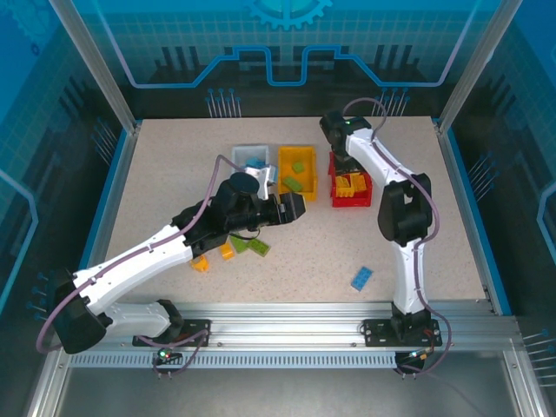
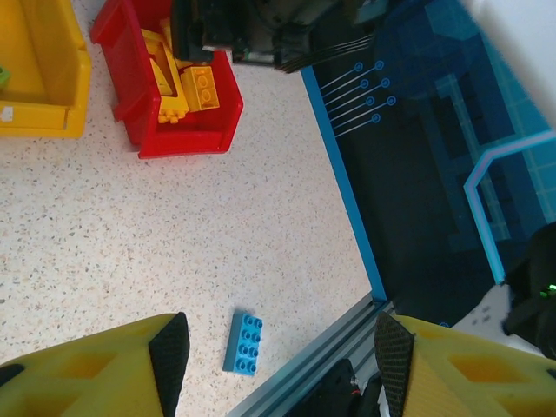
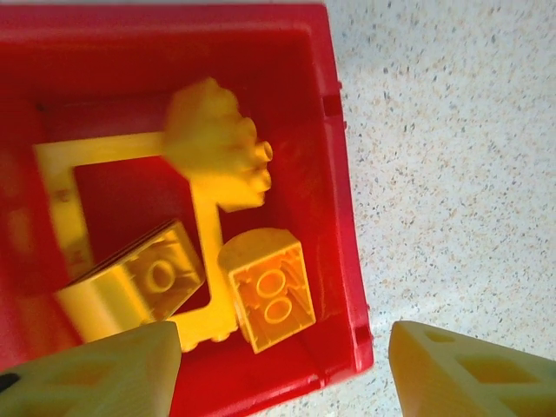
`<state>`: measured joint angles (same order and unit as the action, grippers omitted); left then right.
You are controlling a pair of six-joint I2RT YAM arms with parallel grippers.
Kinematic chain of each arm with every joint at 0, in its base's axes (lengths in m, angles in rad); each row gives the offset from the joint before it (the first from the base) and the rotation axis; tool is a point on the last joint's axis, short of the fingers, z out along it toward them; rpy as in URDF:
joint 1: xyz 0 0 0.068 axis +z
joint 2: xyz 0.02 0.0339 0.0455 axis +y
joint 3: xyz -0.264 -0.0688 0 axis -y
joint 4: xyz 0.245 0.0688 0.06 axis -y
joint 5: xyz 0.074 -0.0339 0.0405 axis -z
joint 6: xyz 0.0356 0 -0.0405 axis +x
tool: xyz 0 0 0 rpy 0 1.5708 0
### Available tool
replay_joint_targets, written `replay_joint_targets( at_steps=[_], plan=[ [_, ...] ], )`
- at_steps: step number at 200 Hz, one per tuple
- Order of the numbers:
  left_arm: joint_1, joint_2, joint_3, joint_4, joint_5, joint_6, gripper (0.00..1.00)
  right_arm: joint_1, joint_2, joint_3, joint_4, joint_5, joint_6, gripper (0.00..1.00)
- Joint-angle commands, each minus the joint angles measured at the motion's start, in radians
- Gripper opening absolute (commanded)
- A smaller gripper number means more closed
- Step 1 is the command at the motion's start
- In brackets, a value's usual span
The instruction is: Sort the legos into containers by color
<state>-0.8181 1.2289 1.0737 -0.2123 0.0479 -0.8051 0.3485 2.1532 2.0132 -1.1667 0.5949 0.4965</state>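
Above red bin [image 3: 334, 226] | right gripper [image 3: 285, 352] spread | yellow legos [image 3: 269, 300] inside

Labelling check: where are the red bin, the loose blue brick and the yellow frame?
red bin [image 3: 332, 200], right wrist view, right wall
blue brick [image 2: 244, 344], left wrist view, studded top
yellow frame [image 3: 62, 204], right wrist view, left bar

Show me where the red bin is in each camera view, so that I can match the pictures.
Top external: the red bin stands at the far middle-right of the table, just right of the yellow bin.
Left wrist: the red bin is at the upper left, next to the yellow bin.
Right wrist: the red bin spans left and middle, seen from above.
Shared landmark: the yellow bricks inside it.
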Motion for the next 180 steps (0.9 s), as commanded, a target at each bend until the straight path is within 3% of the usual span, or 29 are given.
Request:
replay_joint_targets(
  at_steps=[1, 33, 78, 94, 137, 180],
  plan=[
    [-0.043, 0.049, 0.041, -0.052, -0.005, 0.075, 0.62, 0.041, -0.218, -0.035, 0.001, 0.009, 0.014, 0.65],
    [-0.166, 0.211, 0.111, -0.099, -0.067, 0.196, 0.64, 0.075, -0.551, -0.239, 0.068, -0.092, 0.022, 0.67],
    [-0.342, 0.503, 0.258, -0.130, -0.154, 0.281, 0.66, 0.093, -1.087, -0.522, 0.162, -0.348, 0.005, 0.75],
    [-0.363, 0.607, 0.335, -0.155, -0.155, 0.287, 0.75, 0.092, -1.224, -0.572, 0.165, -0.419, 0.006, 0.79],
    [-0.374, 0.789, 0.482, -0.187, -0.148, 0.298, 0.78, 0.092, -1.448, -0.663, 0.141, -0.532, 0.084, 0.82],
    [-0.381, 0.879, 0.583, -0.261, -0.146, 0.334, 0.78, 0.091, -1.527, -0.727, 0.110, -0.563, 0.142, 0.82]
  ],
)
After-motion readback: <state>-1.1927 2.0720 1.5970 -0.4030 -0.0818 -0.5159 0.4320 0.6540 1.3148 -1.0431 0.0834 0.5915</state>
